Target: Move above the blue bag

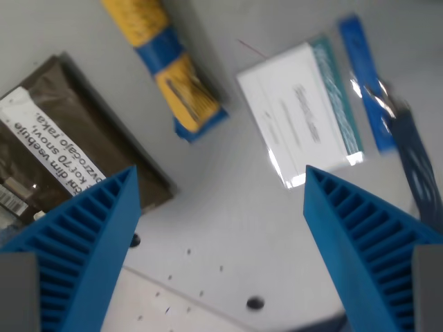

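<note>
A blue strap (387, 117) lies flat on the grey table at the wrist view's right, shiny blue with glare along its edge and a darker blue lower end. A white label panel (297, 114) with a teal stripe lies right beside it. My gripper (220, 176) is open and empty. Its two blue ribbed fingers (97, 242) stand wide apart at the bottom of the view. The gripper hovers over bare table, left of and below the blue strap. The right finger's tip is just below the white panel.
A yellow and blue packet (169, 66) lies at the top centre. A dark brown pouch with a white printed label (62, 152) lies at the left, partly behind the left finger. The grey table (221, 228) has small dark holes and a seam near the bottom.
</note>
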`<act>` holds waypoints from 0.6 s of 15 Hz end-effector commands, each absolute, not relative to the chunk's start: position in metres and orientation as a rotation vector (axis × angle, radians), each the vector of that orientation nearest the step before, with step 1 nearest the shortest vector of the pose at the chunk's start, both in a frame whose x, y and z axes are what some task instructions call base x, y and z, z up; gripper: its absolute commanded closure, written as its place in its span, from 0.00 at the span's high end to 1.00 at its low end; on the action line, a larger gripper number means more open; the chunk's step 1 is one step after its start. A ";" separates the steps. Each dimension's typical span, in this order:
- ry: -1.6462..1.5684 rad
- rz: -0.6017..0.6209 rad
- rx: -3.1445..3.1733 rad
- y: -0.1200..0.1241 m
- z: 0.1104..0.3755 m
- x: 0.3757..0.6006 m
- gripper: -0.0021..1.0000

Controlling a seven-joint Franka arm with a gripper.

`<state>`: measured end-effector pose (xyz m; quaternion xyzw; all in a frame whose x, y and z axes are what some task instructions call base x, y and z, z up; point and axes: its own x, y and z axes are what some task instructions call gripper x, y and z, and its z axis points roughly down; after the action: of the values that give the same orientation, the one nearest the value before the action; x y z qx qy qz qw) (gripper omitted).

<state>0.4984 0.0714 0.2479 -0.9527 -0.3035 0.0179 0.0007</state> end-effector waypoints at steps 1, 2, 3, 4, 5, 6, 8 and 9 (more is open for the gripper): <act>-1.499 -0.084 -2.727 0.081 0.236 0.496 1.00; -1.538 -0.084 -2.707 0.085 0.231 0.497 1.00; -1.567 -0.087 -2.694 0.090 0.226 0.498 1.00; -1.590 -0.085 -2.684 0.094 0.221 0.498 1.00; -1.603 -0.085 -2.679 0.097 0.217 0.499 1.00; -1.616 -0.082 -2.676 0.101 0.212 0.500 1.00; -1.635 -0.080 -2.673 0.107 0.202 0.501 1.00; -1.643 -0.076 -2.671 0.110 0.197 0.502 1.00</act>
<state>0.5037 0.1094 0.1998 -0.9049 -0.4252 0.0151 0.0093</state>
